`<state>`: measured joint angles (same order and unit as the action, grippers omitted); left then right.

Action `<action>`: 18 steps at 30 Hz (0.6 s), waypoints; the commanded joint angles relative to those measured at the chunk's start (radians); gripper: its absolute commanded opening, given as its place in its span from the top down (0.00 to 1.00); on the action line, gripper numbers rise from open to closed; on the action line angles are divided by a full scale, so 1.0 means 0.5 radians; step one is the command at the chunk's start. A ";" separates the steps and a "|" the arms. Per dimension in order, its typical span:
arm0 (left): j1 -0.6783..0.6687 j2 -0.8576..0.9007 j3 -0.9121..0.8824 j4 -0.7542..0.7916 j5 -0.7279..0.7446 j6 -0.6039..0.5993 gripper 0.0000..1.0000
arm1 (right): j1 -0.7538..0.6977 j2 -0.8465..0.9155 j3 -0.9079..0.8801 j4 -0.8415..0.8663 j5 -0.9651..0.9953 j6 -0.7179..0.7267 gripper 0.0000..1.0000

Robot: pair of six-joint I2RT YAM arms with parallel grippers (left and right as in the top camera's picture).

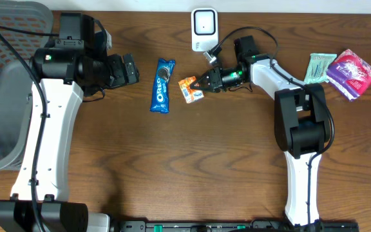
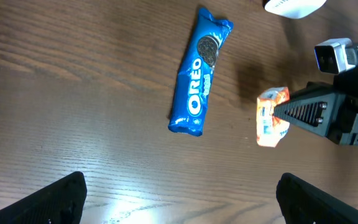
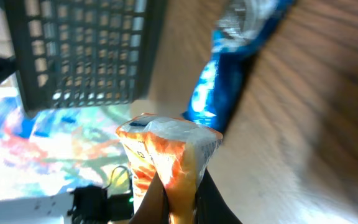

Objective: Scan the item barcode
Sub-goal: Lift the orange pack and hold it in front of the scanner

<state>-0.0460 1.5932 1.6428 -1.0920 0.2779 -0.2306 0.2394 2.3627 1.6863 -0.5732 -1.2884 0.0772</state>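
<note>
An orange and white snack packet (image 1: 189,89) hangs pinched at its edge in my right gripper (image 1: 203,83), which is shut on it just below the white barcode scanner (image 1: 203,28). The right wrist view shows the packet (image 3: 166,149) squeezed between the two dark fingers (image 3: 213,202). From the left wrist it appears at the right (image 2: 271,116). A blue Oreo pack (image 1: 162,85) lies flat on the table, left of the packet (image 2: 200,70). My left gripper (image 1: 131,69) stands open to the left of the Oreo pack, with nothing between its fingers (image 2: 58,199).
A grey mesh basket (image 1: 8,84) sits at the table's left edge. A green packet (image 1: 318,67) and a pink packet (image 1: 350,72) lie at the far right. The right arm's base (image 1: 303,125) stands on the right half of the table.
</note>
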 commanded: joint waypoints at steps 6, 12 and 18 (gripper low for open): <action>0.004 0.005 -0.005 0.000 -0.020 0.025 0.02 | 0.035 -0.005 -0.010 0.019 0.355 0.240 0.99; 0.004 0.005 -0.005 0.000 -0.020 0.025 0.02 | 0.038 -0.186 0.027 0.076 1.299 0.399 0.99; 0.004 0.005 -0.005 0.000 -0.020 0.025 0.02 | 0.121 -0.510 0.050 0.271 2.335 0.245 0.99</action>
<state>-0.0460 1.5932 1.6428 -1.0920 0.2779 -0.2306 0.2661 2.2417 1.6863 -0.4805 -0.4850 0.2459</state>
